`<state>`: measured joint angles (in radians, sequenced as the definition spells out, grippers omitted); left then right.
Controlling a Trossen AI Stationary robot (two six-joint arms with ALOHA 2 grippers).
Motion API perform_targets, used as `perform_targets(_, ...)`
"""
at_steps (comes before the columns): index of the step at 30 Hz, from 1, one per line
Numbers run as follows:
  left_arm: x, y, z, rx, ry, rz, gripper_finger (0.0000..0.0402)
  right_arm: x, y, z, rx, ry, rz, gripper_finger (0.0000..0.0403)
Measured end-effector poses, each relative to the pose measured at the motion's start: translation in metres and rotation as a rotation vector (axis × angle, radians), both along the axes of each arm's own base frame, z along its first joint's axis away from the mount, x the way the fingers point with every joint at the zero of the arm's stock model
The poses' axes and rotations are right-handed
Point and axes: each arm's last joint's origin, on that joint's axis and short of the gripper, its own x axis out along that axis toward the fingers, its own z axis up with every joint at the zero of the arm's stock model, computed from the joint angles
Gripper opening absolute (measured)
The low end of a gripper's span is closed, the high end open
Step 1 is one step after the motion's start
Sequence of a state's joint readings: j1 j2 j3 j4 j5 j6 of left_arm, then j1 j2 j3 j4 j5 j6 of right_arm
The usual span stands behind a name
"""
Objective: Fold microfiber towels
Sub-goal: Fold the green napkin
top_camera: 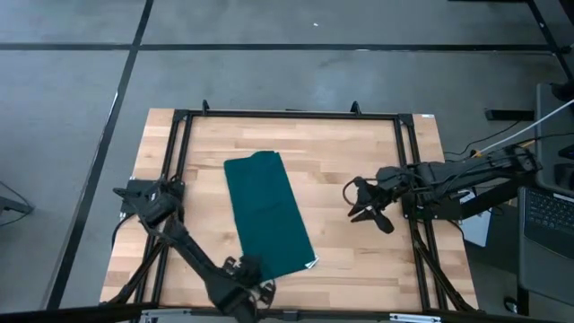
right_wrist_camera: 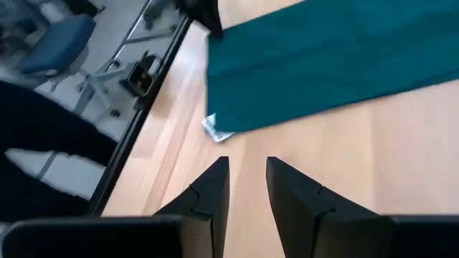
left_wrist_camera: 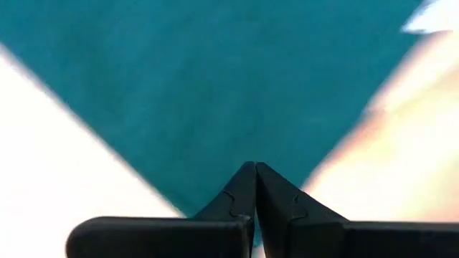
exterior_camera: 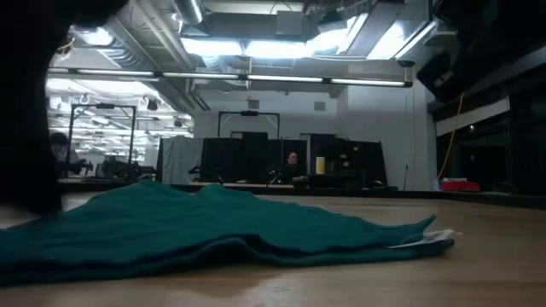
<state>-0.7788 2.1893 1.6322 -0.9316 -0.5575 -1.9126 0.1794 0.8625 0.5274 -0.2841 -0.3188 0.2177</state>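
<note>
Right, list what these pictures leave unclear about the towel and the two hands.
- Left hand: shut at the towel corner; the high view hides the contact under the arm, and the left wrist view cannot show whether cloth is pinched.
- White tag: any print is too small to read.
- Towel layers: the low view shows a raised fold, but not how many.
- Right hand: fingers apart over the bare table.

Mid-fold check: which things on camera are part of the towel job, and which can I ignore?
Job:
- teal towel, folded long, white tag at its near corner
- left gripper, shut on the towel's corner
- right gripper, open, beside the towel

Ignore:
- laptop
- person in the background
</note>
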Motion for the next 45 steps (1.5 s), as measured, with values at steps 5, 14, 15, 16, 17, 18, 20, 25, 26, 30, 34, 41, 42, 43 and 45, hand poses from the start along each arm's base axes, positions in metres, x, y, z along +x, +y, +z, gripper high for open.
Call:
perform_targets(5,0.01,0.005,0.018,0.18,-0.051,-0.222,0.0006,0.017,0.02,-0.009,-0.099,-0.089,0.213,0.0109)
perform_targets(14,0.0,0.007,0.013,0.25,0.049,-0.336,0.0027,0.072,0.05,-0.018,-0.237,-0.204,0.29,0.0125)
perform_targets(15,-0.003,0.006,0.011,0.233,0.049,-0.338,0.0031,0.079,0.053,-0.024,-0.217,-0.184,0.303,0.0125)
perform_targets(16,-0.008,0.004,0.008,0.211,0.041,-0.341,0.0035,0.086,0.057,-0.031,-0.195,-0.154,0.324,0.0125)
perform_targets(17,-0.011,0.002,0.005,0.181,0.014,-0.341,0.004,0.092,0.061,-0.039,-0.169,-0.125,0.346,0.0124)
perform_targets(18,-0.015,0.0,0.003,0.156,-0.016,-0.342,0.0045,0.097,0.065,-0.046,-0.143,-0.099,0.365,0.0123)
perform_targets(20,-0.023,-0.002,0.002,0.123,-0.056,-0.348,0.0054,0.107,0.072,-0.059,-0.092,-0.064,0.399,0.0121)
perform_targets(25,-0.034,0.002,0.0,0.103,-0.004,-0.499,0.0072,0.122,0.079,-0.072,-0.038,-0.026,0.433,0.0125)
perform_targets(26,-0.037,0.004,-0.006,0.109,0.014,-0.51,0.0074,0.126,0.081,-0.07,-0.043,-0.041,0.431,0.0128)
perform_targets(30,-0.046,0.004,-0.024,0.092,-0.02,-0.551,0.0079,0.138,0.086,-0.074,-0.124,-0.061,0.39,0.0138)
perform_targets(34,-0.05,0.003,-0.026,0.102,-0.046,-0.609,0.0083,0.147,0.084,-0.083,-0.159,-0.044,0.349,0.0149)
perform_targets(41,-0.057,0.005,-0.025,0.116,-0.053,-0.653,0.0084,0.149,0.077,-0.113,-0.174,0.078,0.341,0.0174)
perform_targets(42,-0.058,0.005,-0.025,0.115,-0.054,-0.655,0.0084,0.148,0.077,-0.114,-0.173,0.093,0.345,0.0177)
perform_targets(43,-0.058,0.005,-0.025,0.113,-0.054,-0.655,0.0084,0.147,0.077,-0.115,-0.172,0.1,0.348,0.0179)
perform_targets(45,-0.058,0.005,-0.025,0.114,-0.055,-0.655,0.0084,0.147,0.08,-0.113,-0.176,0.084,0.351,0.0182)
